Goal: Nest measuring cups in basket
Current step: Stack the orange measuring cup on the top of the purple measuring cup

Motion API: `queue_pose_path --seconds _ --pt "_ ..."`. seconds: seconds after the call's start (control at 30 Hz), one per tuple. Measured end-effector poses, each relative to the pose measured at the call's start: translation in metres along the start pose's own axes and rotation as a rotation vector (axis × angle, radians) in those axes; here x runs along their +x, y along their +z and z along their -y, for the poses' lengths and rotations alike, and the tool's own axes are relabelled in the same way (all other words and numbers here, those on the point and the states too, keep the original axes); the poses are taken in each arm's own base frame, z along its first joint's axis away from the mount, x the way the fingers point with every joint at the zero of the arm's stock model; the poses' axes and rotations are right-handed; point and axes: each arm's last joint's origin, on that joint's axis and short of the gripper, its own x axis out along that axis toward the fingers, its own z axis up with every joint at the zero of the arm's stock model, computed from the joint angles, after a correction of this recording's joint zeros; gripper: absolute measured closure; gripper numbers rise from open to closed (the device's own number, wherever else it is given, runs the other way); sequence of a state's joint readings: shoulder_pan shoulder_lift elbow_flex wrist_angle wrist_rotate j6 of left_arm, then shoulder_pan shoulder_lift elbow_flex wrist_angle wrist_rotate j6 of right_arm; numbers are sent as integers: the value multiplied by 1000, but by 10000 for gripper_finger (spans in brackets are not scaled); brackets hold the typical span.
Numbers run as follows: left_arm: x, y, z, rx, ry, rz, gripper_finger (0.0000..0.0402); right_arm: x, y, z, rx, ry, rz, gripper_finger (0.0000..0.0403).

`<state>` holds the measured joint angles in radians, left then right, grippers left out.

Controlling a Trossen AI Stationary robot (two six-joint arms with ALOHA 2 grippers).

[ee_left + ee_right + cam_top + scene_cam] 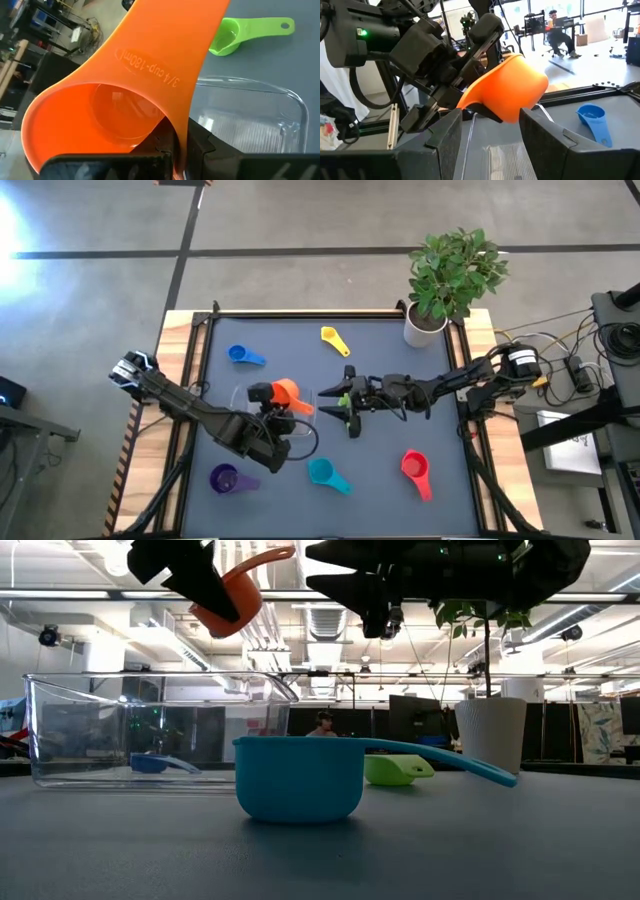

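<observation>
My left gripper [278, 406] is shut on the orange measuring cup [287, 392] and holds it in the air above the clear basket [160, 730], which stands on the mat. My right gripper [495, 150] is open and raised just right of the basket, facing the orange cup [506, 90], holding nothing. The green cup [240, 36] lies on the mat below it. Blue [244, 357], yellow [334, 338], purple [227, 478], teal [300, 778] and red [415, 469] cups lie around on the mat. My left gripper holds the orange cup by the bowl's wall [175, 127], on the side away from the handle [170, 30]. One dark finger [197, 145] lies against the outside of the wall; the gripper's body hides the rest. The cup is lifted clear and tilted, handle slanting upward [268, 556].
A white pot with a green plant [428, 320] stands at the far right corner of the mat. The mat's raised frame [200, 330] runs around the work area. People and desks show in the room beyond the table.
</observation>
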<state>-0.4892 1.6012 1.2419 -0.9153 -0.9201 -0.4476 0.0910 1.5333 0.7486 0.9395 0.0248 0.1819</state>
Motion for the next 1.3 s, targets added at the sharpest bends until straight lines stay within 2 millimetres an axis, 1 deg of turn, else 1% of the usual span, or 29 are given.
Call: queue_pose_path --seconds 0.1,0.17,0.27,0.33,0.43,0.5,0.6,0.7,0.77,0.87,0.97,1.13,1.3 --pt "-3 -5 3 7 -94 -63 402 -1 -2 0 -20 -5 -29 216" --pt "-10 -8 5 -1 -189 -135 402 -2 -1 0 -24 -7 -39 216" --pt "-27 -12 6 -44 -323 -273 402 -3 3 0 -43 -6 -36 216" --pt "-39 -16 6 -78 -373 -360 402 -5 5 -1 -58 -7 -40 216" --pt "-61 -24 8 -112 -409 -445 402 -6 8 -1 -76 -6 -32 216" --pt "-76 -29 11 -135 -427 -457 402 -7 10 -1 -79 -6 -21 216" --pt "-96 -39 20 -160 -468 -460 402 -9 12 -1 -84 -8 -19 216" --pt "-111 -53 30 -130 -500 -447 402 -13 15 0 -125 -12 -32 216" --pt "-115 -60 35 -121 -536 -488 402 -16 18 0 -134 -17 -44 216" --pt "-115 -67 40 -181 -556 -573 402 -22 20 1 -136 -21 -78 216" --pt "-117 -71 49 -198 -601 -586 402 -34 25 0 -145 -22 -84 216" --pt "-113 -77 63 -213 -670 -564 402 -63 35 -2 -141 -17 -38 216" --pt "-106 -84 75 -201 -659 -587 402 -98 44 -3 -126 -9 37 216"
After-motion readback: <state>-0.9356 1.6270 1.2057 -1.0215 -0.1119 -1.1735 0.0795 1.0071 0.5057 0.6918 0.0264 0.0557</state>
